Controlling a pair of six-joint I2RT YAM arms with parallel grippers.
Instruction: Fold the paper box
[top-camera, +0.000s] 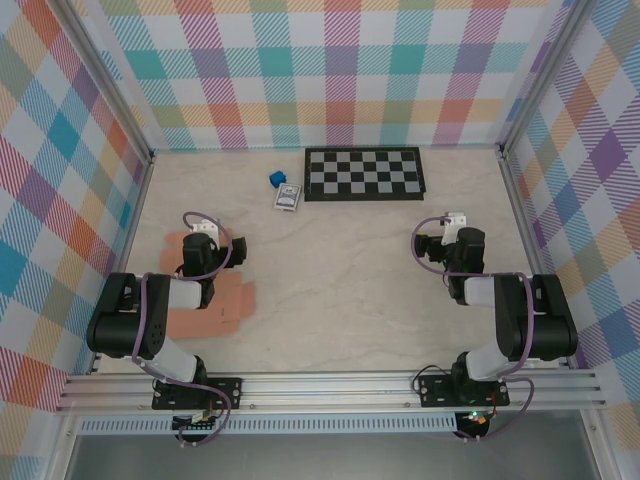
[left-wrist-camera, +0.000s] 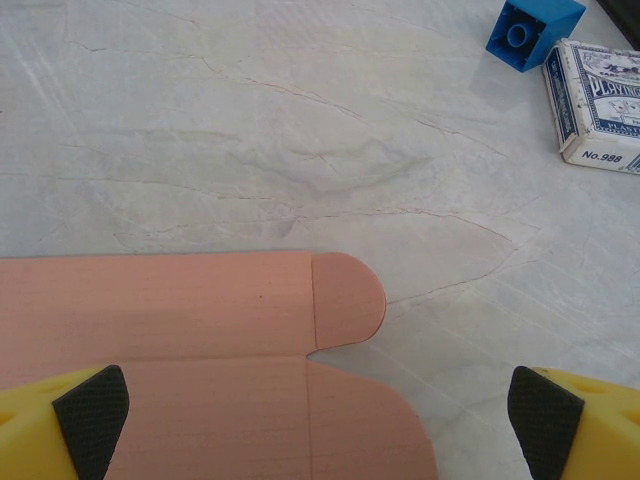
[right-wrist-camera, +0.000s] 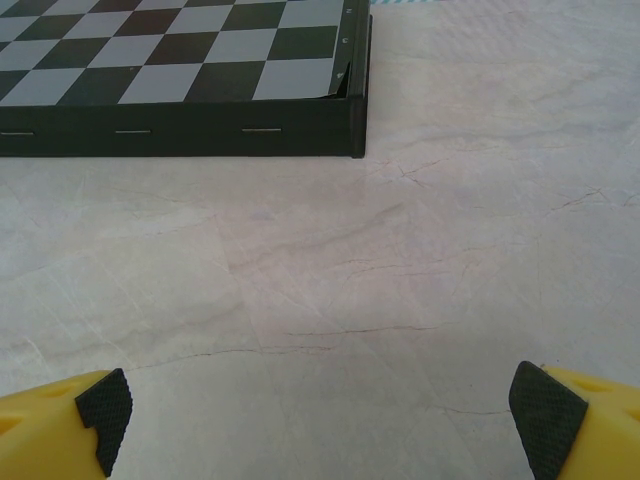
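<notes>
Left pincer (left-wrist-camera: 318, 418) stands with its jaws wide apart and nothing between them, low over the paper box (left-wrist-camera: 180, 300). The box lies flat and unfolded on the bench (top-camera: 350, 270), close to the left edge and toward the near-left corner; in the top view it is partly hidden under the left arm. Right pincer (right-wrist-camera: 324, 415) is spread just as wide and is empty, over bare bench nearer the right edge and well apart from the box. It faces the chessboard (right-wrist-camera: 180, 60) at the far edge. A small blue block (left-wrist-camera: 530, 30) and a pack of playing cards (left-wrist-camera: 600, 105) sit beside each other near the far edge, left of the chessboard and clear of the box.

The sheet looks like thin cardboard: probably very light, springy along its scored lines, easy to crease or dent, and likely to slide on the smooth, marble-patterned top. Lying flat, it gives little to pinch from above. The rounded tab (left-wrist-camera: 348, 298) and the flap edge beside it look like the best places to take hold. Pressing one panel down with the other arm would probably help, so that the sheet bends at a score rather than skating away.
</notes>
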